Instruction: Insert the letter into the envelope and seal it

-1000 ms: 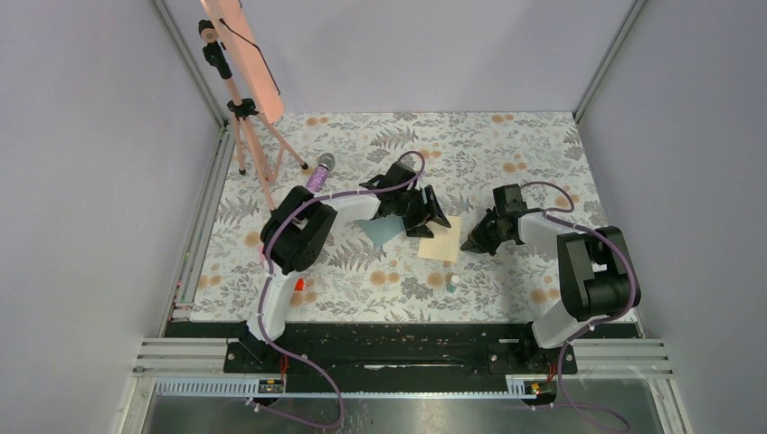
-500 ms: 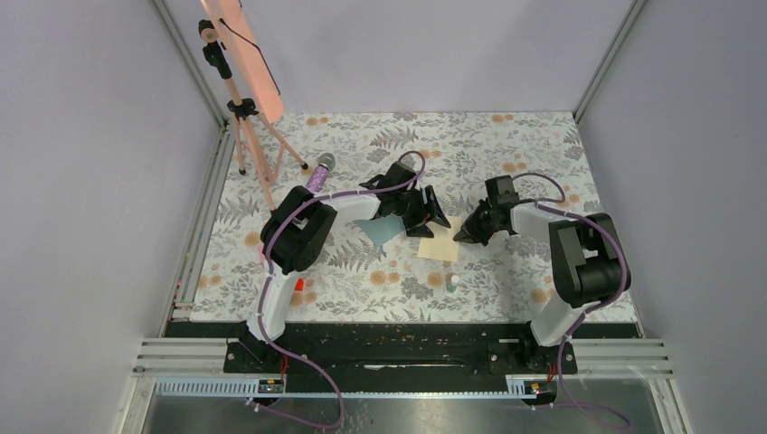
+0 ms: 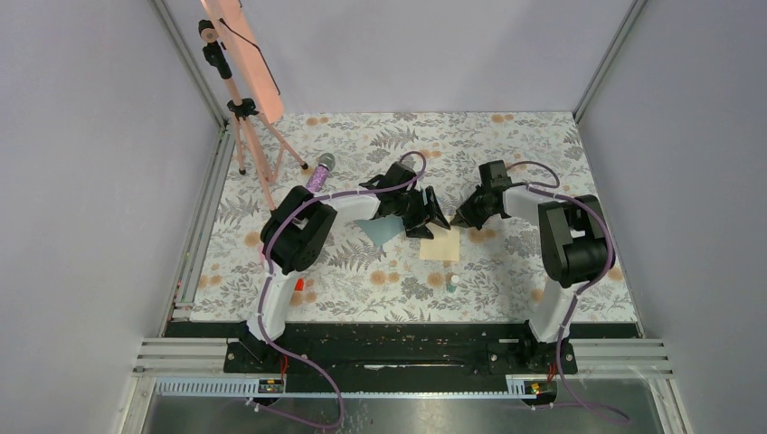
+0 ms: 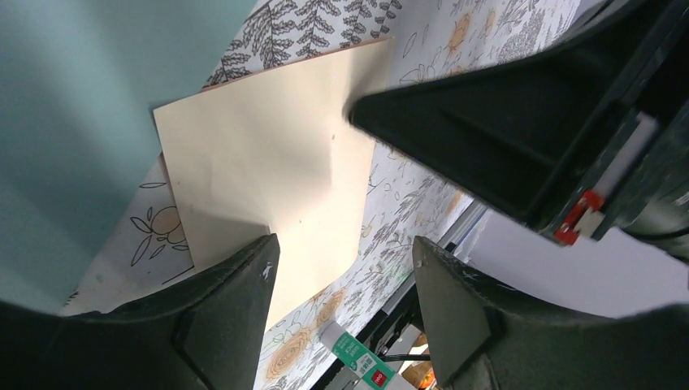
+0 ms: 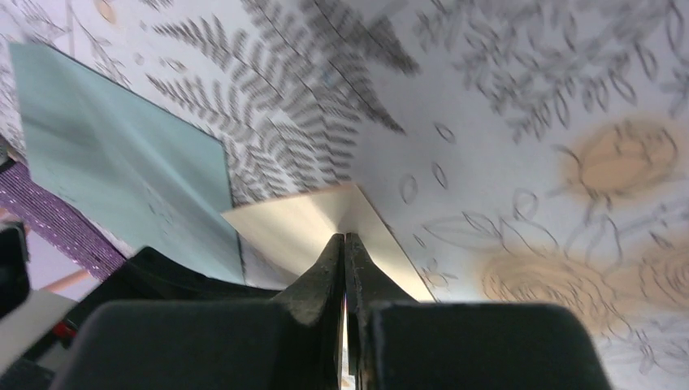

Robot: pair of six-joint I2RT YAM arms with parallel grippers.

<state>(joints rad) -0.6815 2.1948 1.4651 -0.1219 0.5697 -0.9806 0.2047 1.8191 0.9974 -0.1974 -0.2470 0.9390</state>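
Tripod (image 3: 246, 136), purple microphone (image 3: 320, 172), small bottle (image 3: 453, 282), floral table (image 3: 534, 149).

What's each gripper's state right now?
Left gripper: open, nothing between its fingers.
Right gripper: shut, holding nothing, its tips at a corner of the letter.

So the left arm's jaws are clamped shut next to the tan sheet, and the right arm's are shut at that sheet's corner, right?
Not quite. On the left arm the jaws stand open next to the tan sheet, as the left wrist view shows. On the right arm they are shut at that sheet's corner, as you said.
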